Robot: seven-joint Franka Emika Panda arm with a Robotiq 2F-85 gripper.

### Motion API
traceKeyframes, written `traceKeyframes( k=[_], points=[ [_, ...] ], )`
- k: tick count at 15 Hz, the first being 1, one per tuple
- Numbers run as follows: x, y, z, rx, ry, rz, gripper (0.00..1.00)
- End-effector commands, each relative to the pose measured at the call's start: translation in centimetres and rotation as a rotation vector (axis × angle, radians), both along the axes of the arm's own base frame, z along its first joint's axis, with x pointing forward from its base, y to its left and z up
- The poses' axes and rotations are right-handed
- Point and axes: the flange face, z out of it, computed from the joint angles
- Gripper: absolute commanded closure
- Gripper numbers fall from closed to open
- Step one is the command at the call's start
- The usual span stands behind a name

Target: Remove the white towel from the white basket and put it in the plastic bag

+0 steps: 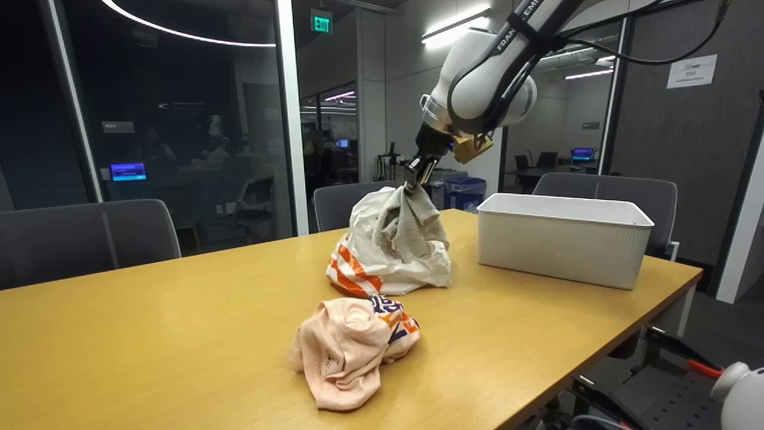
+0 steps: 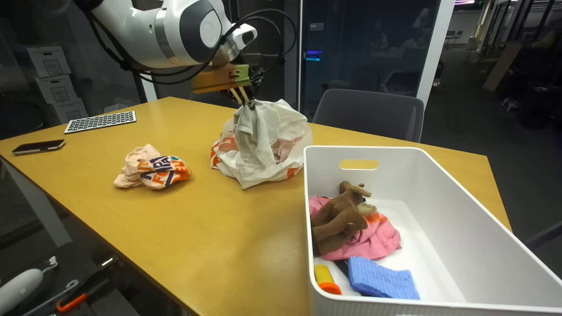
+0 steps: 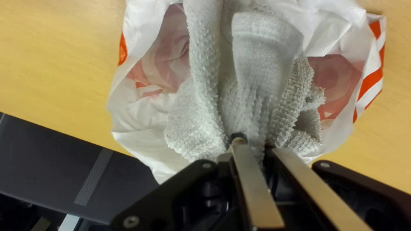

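The grey-white towel (image 1: 413, 224) hangs bunched from my gripper (image 1: 412, 186) over the mouth of the white and orange plastic bag (image 1: 358, 263). In the wrist view the gripper (image 3: 252, 142) is shut on a fold of the towel (image 3: 260, 64). The bag (image 3: 144, 128) surrounds the towel, its reddish inside showing on both sides. In an exterior view the towel (image 2: 257, 136) drapes down across the bag's opening (image 2: 292, 127); how much lies inside is not clear. The white basket (image 1: 561, 248) stands apart from the bag; its inside shows in an exterior view (image 2: 439, 245).
The basket holds a brown plush toy (image 2: 342, 215), a pink cloth (image 2: 377, 241), a blue cloth (image 2: 382, 278) and a yellow-orange container (image 2: 325, 278). A peach cloth (image 1: 346, 352) lies near the bag. A keyboard (image 2: 101, 121) and phone (image 2: 38, 147) lie at the table's end.
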Motion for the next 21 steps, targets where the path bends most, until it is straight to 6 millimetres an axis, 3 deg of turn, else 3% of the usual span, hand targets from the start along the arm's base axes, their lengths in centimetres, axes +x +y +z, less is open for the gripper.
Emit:
traceKeyframes(
  k=[1,6,11,14,18,21],
  points=[
    [0.4,1.6,-1.5,0.029,0.012,0.066,0.99],
    [1.7,2.7,-4.4,0.067,0.020,0.126,0.97],
    [3.2,-0.3,-6.9,0.004,-0.107,0.179,0.96],
    [3.2,-2.1,-10.1,0.005,-0.074,0.176,1.00],
    [3.0,-1.0,-12.6,0.105,-0.034,0.176,1.00],
    [3.2,-0.2,-13.2,0.141,-0.038,0.215,1.00]
  ],
)
